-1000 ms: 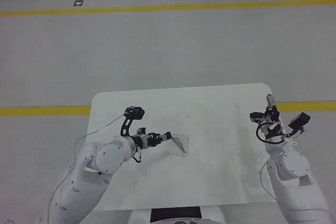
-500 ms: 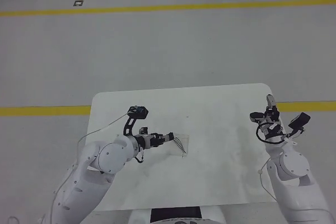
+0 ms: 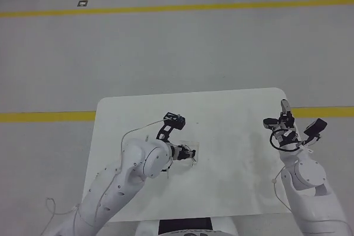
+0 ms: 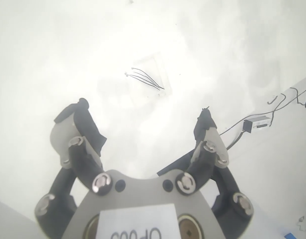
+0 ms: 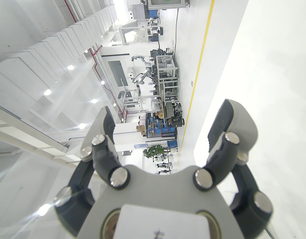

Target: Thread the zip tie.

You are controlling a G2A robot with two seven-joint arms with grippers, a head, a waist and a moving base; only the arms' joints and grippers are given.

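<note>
Now the left arm has swung in over the middle of the table (image 3: 242,183). A second ago its forearm lay along the left side with the gripper pointing at the zip ties from the side. Since then the elbow has come round, and the left gripper (image 4: 144,105) hangs just over them, looking down. Its fingers (image 4: 80,115) are spread wide with nothing between them.

The zip ties (image 4: 145,80), a few thin black ones, lie flat on the table a little left of centre. They are fanned at one end and bunched at the other, and neither finger touches them. They rest against a faint clear sheet (image 4: 165,72); whether they sit inside it or on it I cannot tell. They haven't shifted since the earlier frames.

The right arm hasn't budged. The right gripper (image 5: 166,108) is held up at the table's right edge, well apart from the zip ties, pointing out past the table toward the room. Its fingers are also wide apart and empty.
</note>
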